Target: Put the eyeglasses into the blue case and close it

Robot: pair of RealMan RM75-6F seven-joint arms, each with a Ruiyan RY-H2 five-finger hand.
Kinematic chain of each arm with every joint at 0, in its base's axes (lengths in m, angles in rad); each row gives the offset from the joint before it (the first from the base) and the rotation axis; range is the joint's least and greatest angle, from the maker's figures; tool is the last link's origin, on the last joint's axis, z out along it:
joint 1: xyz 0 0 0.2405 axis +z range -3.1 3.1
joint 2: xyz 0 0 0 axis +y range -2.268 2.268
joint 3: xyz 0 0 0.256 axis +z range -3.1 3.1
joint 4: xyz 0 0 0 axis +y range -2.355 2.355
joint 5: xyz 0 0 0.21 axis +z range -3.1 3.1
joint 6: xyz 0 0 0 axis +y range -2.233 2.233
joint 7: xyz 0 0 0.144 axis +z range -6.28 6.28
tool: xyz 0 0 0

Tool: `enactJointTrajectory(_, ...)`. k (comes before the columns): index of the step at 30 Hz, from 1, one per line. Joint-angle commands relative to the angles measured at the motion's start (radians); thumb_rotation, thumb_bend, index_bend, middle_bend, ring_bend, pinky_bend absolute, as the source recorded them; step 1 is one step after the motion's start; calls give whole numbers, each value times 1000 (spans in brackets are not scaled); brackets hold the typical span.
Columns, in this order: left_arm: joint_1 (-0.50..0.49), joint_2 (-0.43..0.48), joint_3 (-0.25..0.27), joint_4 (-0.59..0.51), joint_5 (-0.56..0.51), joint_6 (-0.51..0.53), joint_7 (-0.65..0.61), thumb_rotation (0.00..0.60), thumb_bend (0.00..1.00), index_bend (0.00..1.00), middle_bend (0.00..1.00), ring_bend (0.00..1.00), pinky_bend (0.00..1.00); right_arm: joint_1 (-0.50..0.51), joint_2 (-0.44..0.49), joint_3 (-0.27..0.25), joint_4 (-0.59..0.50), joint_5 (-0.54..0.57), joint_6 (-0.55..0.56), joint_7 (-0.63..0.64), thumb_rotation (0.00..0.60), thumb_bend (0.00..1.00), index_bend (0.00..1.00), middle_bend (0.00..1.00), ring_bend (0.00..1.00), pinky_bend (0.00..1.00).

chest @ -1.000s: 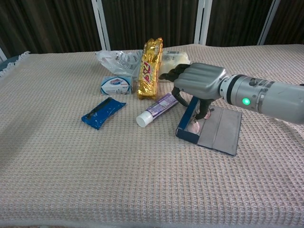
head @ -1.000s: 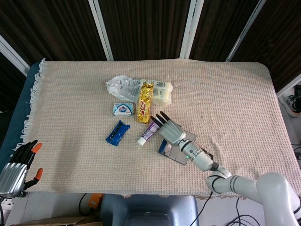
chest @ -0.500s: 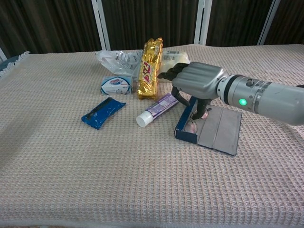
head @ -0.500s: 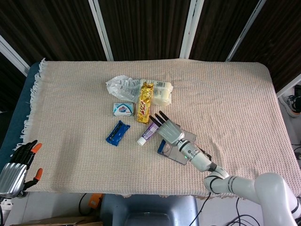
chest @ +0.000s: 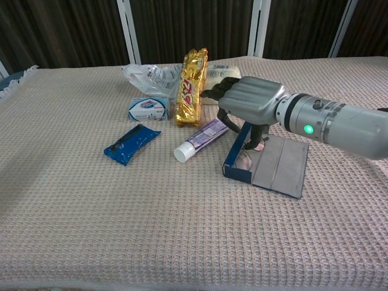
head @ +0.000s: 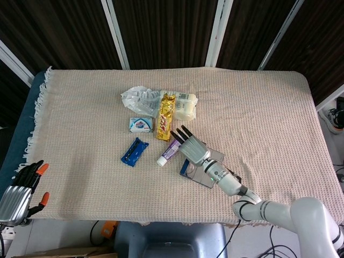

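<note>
- My right hand [chest: 251, 103] sits centre-right in the chest view, over the open blue case [chest: 267, 162], fingers curled down into it.
- The eyeglasses [chest: 247, 159] show as a faint lens low inside the case, against its raised blue wall. I think the thumb and a finger pinch that wall, but I can't tell for sure from either view.
- Head view: right hand [head: 193, 149] covers the case [head: 203, 171] at lower centre; glasses hidden there.
- Left hand [head: 20, 189] hangs at the lower left corner off the surface [head: 269, 118], fingers apart, nothing in it.
- Step in hand, as I judge it: grip the case by its wall and move it, glasses already inside.
- To do it well: move the case level, keep the lenses inside the blue wall, release only once the case rests on the table.
- Then lift the fingers straight up so they don't drag the frame out.
- The grey flap lies flat toward the right; closing comes after, so I need both temples fully inside first.
- The toothpaste tube [chest: 200, 139] lies just left of the case; I avoid bumping it while shifting the case.
</note>
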Motion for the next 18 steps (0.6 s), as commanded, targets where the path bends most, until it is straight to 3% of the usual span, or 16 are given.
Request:
enactJointTrajectory(1, 1, 0, -1, 0, -2, 1, -1, 600, 430, 0, 0, 0, 100, 4, -16, 7, 13, -1, 15, -12, 600, 201, 755, 125, 0, 0)
enactJointTrajectory(12, 2, 1, -1, 0, -1, 3, -2, 600, 431, 0, 0, 0, 100, 12, -45, 14, 53, -8, 31, 6, 600, 201, 730, 128, 0, 0)
enactJointTrajectory(18, 1, 1, 0, 0, 0, 0, -3, 600, 430, 0, 0, 0, 100, -22, 24, -18, -19, -50, 80, 43, 600, 201, 591, 126, 0, 0)
